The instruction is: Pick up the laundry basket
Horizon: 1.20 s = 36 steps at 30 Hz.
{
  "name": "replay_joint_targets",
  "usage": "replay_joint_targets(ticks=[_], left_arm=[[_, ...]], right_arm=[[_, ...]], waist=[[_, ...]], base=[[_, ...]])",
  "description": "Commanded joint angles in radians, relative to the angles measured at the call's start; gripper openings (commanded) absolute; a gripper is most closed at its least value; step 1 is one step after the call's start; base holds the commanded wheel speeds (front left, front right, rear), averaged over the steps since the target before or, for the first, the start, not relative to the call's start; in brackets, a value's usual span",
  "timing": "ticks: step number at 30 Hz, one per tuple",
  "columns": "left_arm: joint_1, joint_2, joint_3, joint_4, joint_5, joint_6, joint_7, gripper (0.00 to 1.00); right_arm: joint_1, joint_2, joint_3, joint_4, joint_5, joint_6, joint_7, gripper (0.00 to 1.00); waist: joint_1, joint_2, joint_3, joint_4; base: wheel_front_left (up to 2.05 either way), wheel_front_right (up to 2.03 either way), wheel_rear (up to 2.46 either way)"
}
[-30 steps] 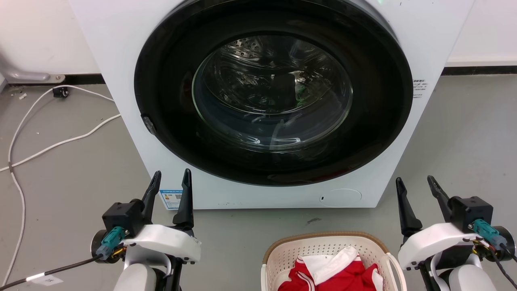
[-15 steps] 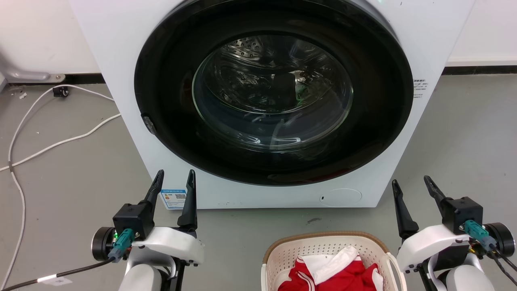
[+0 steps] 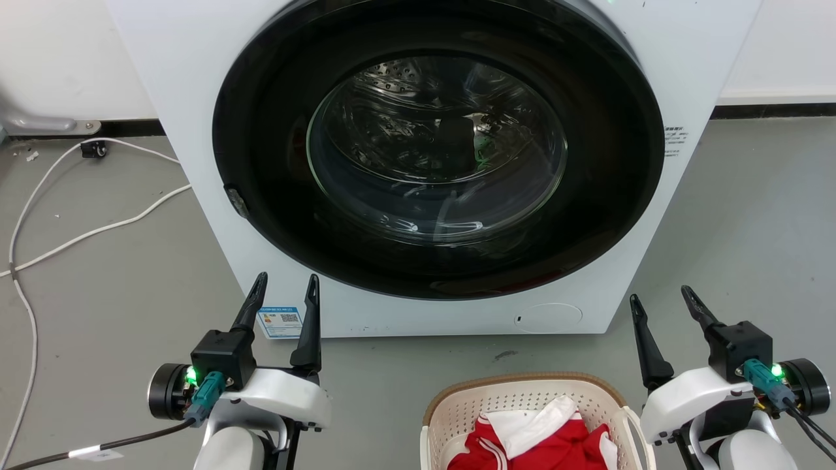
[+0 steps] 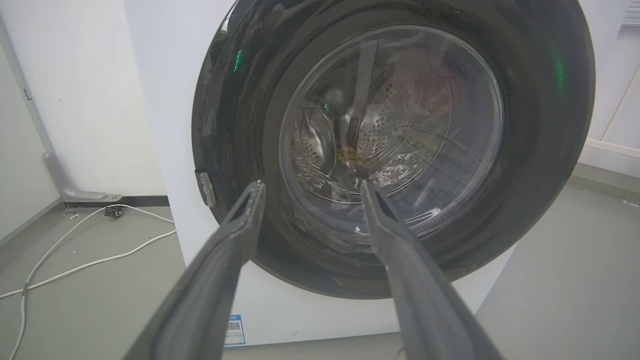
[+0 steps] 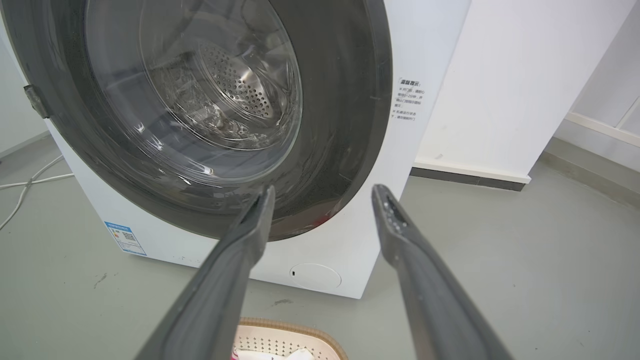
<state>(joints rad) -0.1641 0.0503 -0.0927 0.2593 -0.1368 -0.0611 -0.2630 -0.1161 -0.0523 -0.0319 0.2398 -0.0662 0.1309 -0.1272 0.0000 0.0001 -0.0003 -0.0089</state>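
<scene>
Holding red-and-white clothes (image 3: 522, 444), cream perforated laundry basket (image 3: 522, 378), brown-rimmed; left end effector (image 3: 287, 279), right end effector (image 3: 658, 295) released.

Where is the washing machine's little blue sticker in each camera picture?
Head view: blue sticker, lower left.
Left wrist view: sticker at the bottom edge, left of centre.
Right wrist view: sticker at left, below the middle.
Shared landmark: the round glass door.
</scene>
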Motion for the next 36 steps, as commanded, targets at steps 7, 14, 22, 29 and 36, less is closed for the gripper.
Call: replay_joint_targets(ticks=[7,14,22,29,36], left_arm=[[0.006,0.0,0.005,0.004,-0.011,0.006,-0.003,1.0],[0.002,0.0,-0.002,0.004,-0.015,0.008,-0.003,1.0],[-0.029,0.0,-0.037,0.026,-0.03,0.0,-0.003,1.0],[-0.043,0.0,-0.097,0.071,-0.065,0.01,-0.003,1.0],[-0.06,0.0,-0.149,0.126,-0.085,0.02,-0.003,1.0]], right_arm=[[-0.008,0.004,-0.001,0.012,0.012,0.0,-0.011,1.0],[-0.018,0.004,-0.008,0.022,0.016,0.0,-0.016,1.0],[-0.048,0.004,-0.051,0.053,0.02,0.0,-0.007,1.0],[-0.076,0.003,-0.099,0.143,0.022,0.0,-0.022,1.0],[-0.131,0.003,-0.136,0.294,0.027,0.0,-0.046,1.0]], waist=[[0.0,-0.0001,0.001,0.0],[0.0,-0.0001,0.008,0.007],[0.0,-0.0001,0.081,0.012],[0.0,-0.0001,0.146,0.004],[0.0,-0.0001,0.216,-0.007]], base=[[0.0,0.0,0.0],[0.0,0.0,0.0],[0.0,0.0,0.0],[0.0,0.0,0.0],[0.0,0.0,0.0]])
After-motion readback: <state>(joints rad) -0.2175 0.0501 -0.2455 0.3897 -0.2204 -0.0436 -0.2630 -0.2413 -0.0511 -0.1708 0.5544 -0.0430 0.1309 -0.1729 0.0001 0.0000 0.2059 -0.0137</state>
